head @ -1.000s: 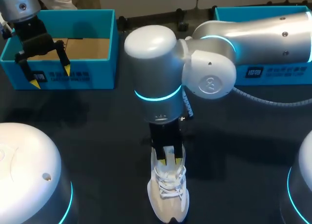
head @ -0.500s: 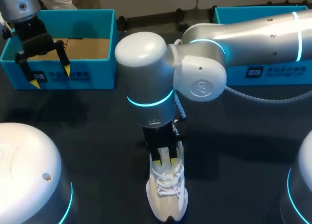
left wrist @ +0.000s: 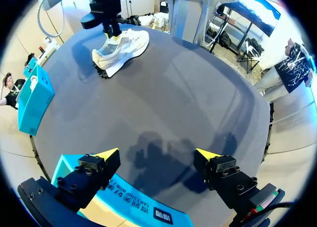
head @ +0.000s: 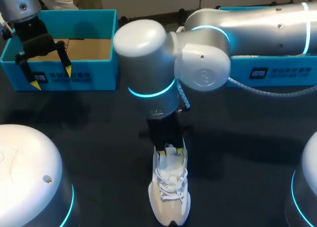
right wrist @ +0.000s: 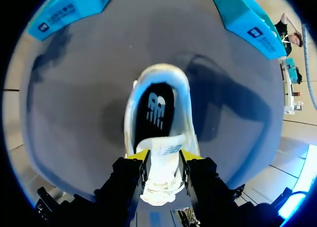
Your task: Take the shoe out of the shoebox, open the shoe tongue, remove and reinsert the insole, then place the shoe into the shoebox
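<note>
Where the white, soft-sided shoe point(head: 170, 195) stands on the dark matte table point(head: 99, 138), my right gripper point(head: 169, 149) pinches its padded tongue point(right wrist: 161, 158) from both sides, above a black insole point(right wrist: 157, 111) printed with a white logo. Farther off, my left gripper point(head: 50, 77) hangs spread wide and empty over the teal cardboard shoebox point(head: 104, 73).

Tabletop point(head: 99, 130) open btwn left shoebox point(head: 105, 72) and shoe point(head: 171, 200), also right of shoe. Right arm point(head: 148, 64) spans centre over shoe's far end, blocking approach from far side. Left claw point(head: 50, 77) hangs at left shoebox's near wall; 2nd shoebox point(head: 287, 71) far right.
</note>
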{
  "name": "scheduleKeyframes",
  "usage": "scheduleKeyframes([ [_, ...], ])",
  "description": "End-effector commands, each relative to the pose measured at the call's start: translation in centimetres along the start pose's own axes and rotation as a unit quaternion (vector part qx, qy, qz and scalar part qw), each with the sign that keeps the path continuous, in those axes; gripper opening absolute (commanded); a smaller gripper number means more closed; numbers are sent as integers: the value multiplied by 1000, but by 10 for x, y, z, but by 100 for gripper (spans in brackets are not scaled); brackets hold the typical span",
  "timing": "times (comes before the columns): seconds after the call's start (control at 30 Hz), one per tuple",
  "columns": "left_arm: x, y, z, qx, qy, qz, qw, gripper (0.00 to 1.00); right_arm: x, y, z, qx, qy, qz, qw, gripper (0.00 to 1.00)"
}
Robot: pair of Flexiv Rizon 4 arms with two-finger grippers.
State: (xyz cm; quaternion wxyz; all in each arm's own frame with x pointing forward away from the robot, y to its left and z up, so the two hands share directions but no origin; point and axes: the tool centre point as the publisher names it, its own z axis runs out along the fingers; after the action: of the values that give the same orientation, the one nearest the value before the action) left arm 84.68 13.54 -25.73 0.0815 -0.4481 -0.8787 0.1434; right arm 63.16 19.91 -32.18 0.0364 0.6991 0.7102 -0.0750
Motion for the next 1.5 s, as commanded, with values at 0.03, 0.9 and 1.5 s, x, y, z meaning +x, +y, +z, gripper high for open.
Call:
scheduleKeyframes([
  [0.03, 0, 0, -1, -1, 2, 1, 1000, 100, -22, -1, -16, -28, 39, 53, 997, 36],
  [0.9, 0, 0, -1, -1, 2, 1, 1000, 100, -39, 34, -46, -130, 106, -612, 773, 100],
  [1.5, 0, 0, -1, -1, 2, 1, 1000, 100, -21, 64, -33, -107, 18, -689, 717, 100],
])
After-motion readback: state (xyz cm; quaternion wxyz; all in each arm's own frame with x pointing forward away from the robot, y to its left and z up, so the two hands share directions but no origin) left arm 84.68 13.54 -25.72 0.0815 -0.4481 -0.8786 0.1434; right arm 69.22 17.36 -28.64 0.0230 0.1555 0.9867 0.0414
